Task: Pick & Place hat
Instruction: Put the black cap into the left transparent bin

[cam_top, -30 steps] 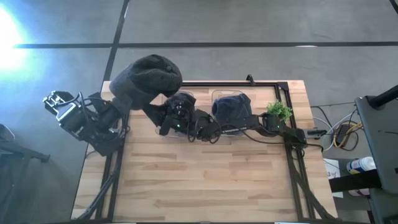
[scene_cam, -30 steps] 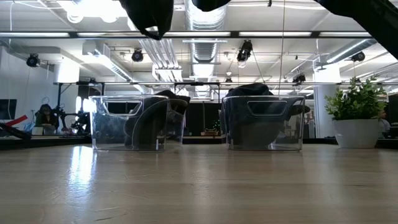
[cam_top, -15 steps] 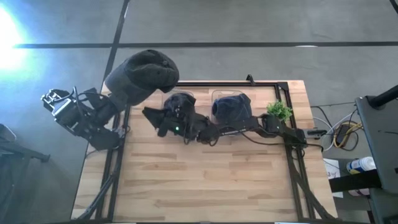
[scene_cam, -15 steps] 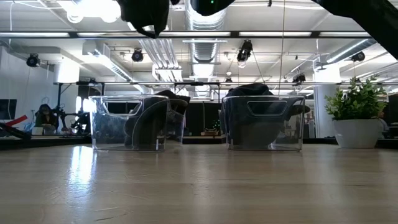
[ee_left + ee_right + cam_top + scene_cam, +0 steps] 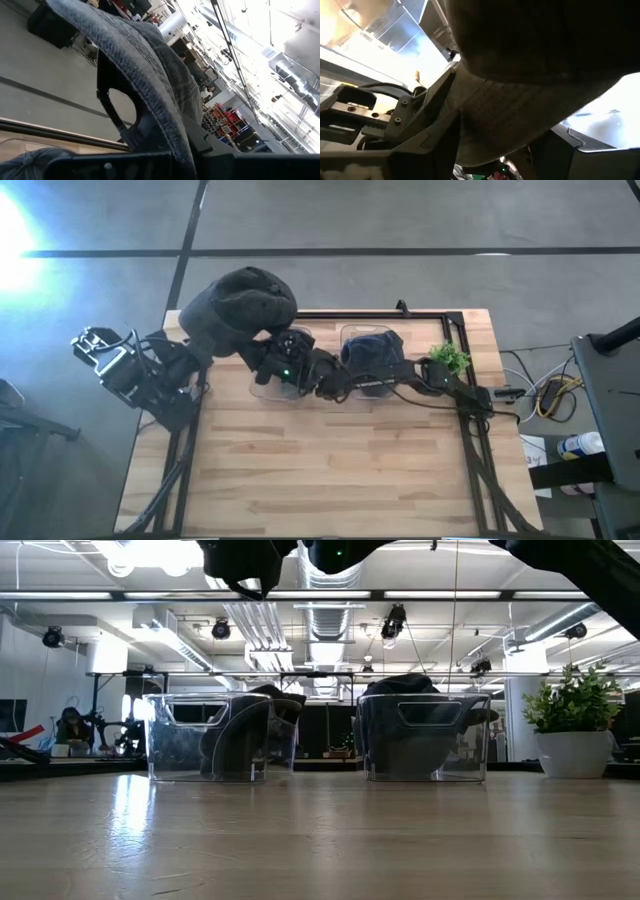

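A dark grey knitted hat (image 5: pixel 240 305) hangs high over the table's far left corner; it is out of sight in the low view (image 5: pixel 240 565). My left gripper (image 5: pixel 185 160) is shut on it, reaching up from the table's left edge, and is mostly hidden under the hat in the high view. My right gripper (image 5: pixel 277 360) stretches in from the right, open, right beside the hat's near side. Its fingers stand on either side of the hat's lower edge (image 5: pixel 490 135). I cannot tell whether they touch it. My left gripper holds the hat by its rim (image 5: pixel 150 100), the cloth running down between the two fingers. One finger (image 5: pixel 115 110) shows on the hat's inner side, with the cloth draped over it. The hat is lifted clear of the table and bulges above the gripper.
Two clear bins stand side by side near the far edge, the left bin (image 5: pixel 220 735) and the right bin (image 5: pixel 425 735), each holding a dark hat. A potted plant (image 5: pixel 448 360) sits at the far right. Bare wood (image 5: pixel 330 470) fills the near half.
The hat and my left gripper swung a little toward the table's left, then back to the right. My right gripper drew back slightly toward the near edge, then moved up against the hat's near side again.
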Controlling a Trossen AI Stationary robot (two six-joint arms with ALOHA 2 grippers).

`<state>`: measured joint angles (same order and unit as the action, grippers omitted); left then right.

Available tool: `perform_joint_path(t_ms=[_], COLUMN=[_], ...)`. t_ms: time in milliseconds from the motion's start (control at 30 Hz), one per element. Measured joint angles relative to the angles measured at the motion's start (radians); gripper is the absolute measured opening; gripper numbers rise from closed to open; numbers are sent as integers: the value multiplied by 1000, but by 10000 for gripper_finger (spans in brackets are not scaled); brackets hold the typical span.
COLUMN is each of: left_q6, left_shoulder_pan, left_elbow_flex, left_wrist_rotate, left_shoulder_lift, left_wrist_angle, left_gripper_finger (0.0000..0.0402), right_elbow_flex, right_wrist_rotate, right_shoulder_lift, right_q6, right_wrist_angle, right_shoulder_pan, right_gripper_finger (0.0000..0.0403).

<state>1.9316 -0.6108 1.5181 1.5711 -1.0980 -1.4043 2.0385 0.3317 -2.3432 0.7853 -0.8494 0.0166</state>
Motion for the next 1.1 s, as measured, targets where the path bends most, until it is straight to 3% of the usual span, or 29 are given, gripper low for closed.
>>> perform_joint_path(t_ms=[267,433,667,800,1000,1100], left_q6=[8,-13,-56,-181,-197,-292], left_shoulder_pan=[0,0,1,1,-8,-11], left_elbow_flex=[0,0,0,-1,-7,-46], left_wrist_rotate=[1,-8,-53,-164,-326,-424], left_shoulder_lift=[-15,-19,-24,-23,-11,12], left_wrist_angle=[-2,-3,-5,-45,-168,-167], left_gripper_finger=[7,30,104,141,164,165], right_elbow_flex=[1,2,3,-4,-72,-146], right_wrist_rotate=[-21,-36,-62,-63,-62,-57], right_shoulder_lift=[0,0,3,7,60,117], right_q6=[-9,-25,-35,-59,-39,-37], right_wrist_angle=[-5,-11,-3,20,138,191], right_shoulder_pan=[-3,-2,-2,-5,-16,-25], right_gripper_finger=[194,141,55,17,15,14])
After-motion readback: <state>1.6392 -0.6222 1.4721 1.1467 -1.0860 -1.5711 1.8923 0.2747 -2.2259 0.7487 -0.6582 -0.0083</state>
